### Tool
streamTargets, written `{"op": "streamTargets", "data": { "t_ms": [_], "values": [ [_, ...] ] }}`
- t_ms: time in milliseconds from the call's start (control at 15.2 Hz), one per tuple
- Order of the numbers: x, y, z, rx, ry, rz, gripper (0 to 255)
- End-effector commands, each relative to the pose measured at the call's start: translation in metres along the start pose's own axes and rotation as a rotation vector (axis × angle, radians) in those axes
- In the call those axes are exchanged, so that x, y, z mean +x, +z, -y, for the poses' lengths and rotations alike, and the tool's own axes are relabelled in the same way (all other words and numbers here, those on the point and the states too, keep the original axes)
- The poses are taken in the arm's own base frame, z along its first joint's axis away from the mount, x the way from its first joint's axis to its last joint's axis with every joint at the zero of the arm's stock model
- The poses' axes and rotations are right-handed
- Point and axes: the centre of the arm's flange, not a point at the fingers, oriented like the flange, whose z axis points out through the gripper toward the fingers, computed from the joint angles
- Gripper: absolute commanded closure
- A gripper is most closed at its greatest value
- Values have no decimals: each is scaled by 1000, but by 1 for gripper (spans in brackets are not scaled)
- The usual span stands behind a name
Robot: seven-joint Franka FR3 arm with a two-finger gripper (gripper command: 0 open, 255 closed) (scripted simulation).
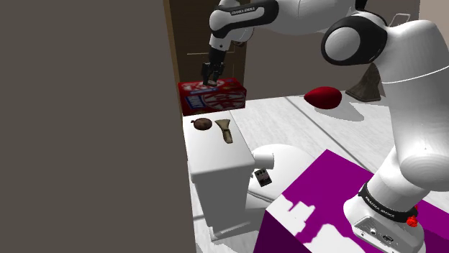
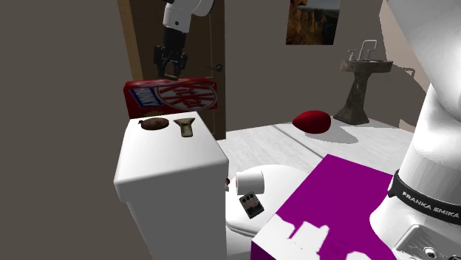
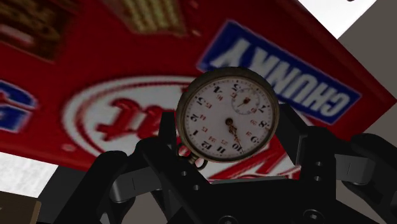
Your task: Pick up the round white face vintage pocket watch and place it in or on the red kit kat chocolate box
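Observation:
A round pocket watch [image 3: 228, 114] with a white face and a brass rim sits between my black fingers, which clasp it at both sides. My gripper [image 3: 228, 130] hangs just above the top of the red Kit Kat box [image 3: 95, 63]. The shoulder view shows the gripper [image 1: 211, 80] pointing down over the box [image 1: 223, 97], which stands behind the white tank. From the second exterior view the gripper [image 2: 170, 70] is at the box's [image 2: 185, 96] upper edge.
A white tank [image 1: 216, 162] in front of the box carries a brown lump [image 1: 203, 124] and a beige funnel-shaped piece [image 1: 227, 132]. A grey wall [image 1: 86, 129] fills the shoulder view's left. A red oval object [image 1: 324, 97] lies on the floor, and my purple stand [image 1: 324, 194] is lower right.

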Motion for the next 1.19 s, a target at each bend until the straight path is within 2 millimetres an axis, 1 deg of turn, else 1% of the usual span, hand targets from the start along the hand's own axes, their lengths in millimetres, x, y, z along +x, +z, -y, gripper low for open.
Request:
{"op": "streamTargets", "data": {
  "t_ms": [0, 462, 528, 858, 1056, 1122],
  "values": [
    [-1, 5, -2, 0, 0, -1, 255],
    [-1, 5, -2, 0, 0, -1, 255],
    [-1, 5, -2, 0, 0, -1, 0],
    [-1, 5, -2, 0, 0, -1, 0],
    [-1, -35, -2, 0, 0, -1, 0],
    [-1, -45, -2, 0, 0, -1, 0]
  ]
}}
